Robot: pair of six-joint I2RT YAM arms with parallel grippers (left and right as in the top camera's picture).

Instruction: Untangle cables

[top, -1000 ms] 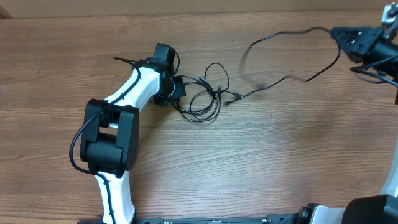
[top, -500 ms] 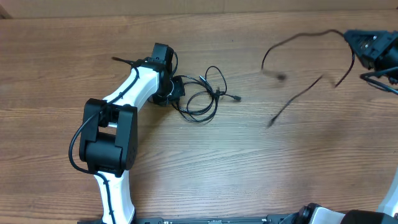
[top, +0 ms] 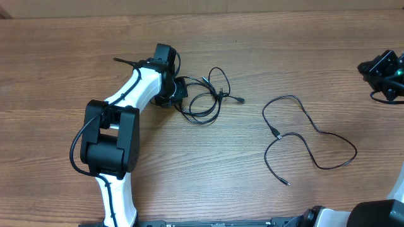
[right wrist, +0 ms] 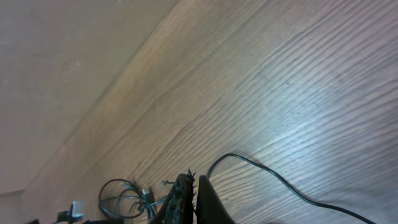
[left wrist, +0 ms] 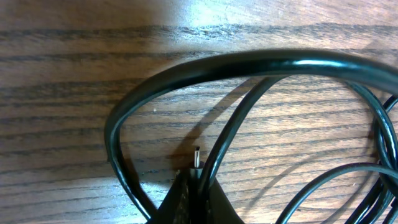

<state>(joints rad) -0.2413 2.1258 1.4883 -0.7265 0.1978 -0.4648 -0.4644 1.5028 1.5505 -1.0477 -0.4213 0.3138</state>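
A small tangle of thin black cables (top: 205,99) lies left of centre, and my left gripper (top: 177,89) is shut on its left side. In the left wrist view the jaws (left wrist: 194,183) pinch a black cable beside a silver plug tip (left wrist: 197,157), and a loop of cable (left wrist: 249,62) arches in front. One separate black cable (top: 305,134) lies loose in curves on the right of the table, apart from the tangle. My right gripper (top: 379,68) is at the far right edge, shut with nothing in it (right wrist: 194,186). The loose cable (right wrist: 273,180) and the tangle (right wrist: 127,198) show beyond it.
The wooden table (top: 208,176) runs under everything, and its back edge (top: 252,11) is near the top. The white and black left arm (top: 113,135) reaches up from the lower left. Thick black wires hang by the right arm (top: 385,96).
The right gripper drew one cable out of the tangle and off to the right. That cable has dropped from it and now lies on the table. The left arm stayed put.
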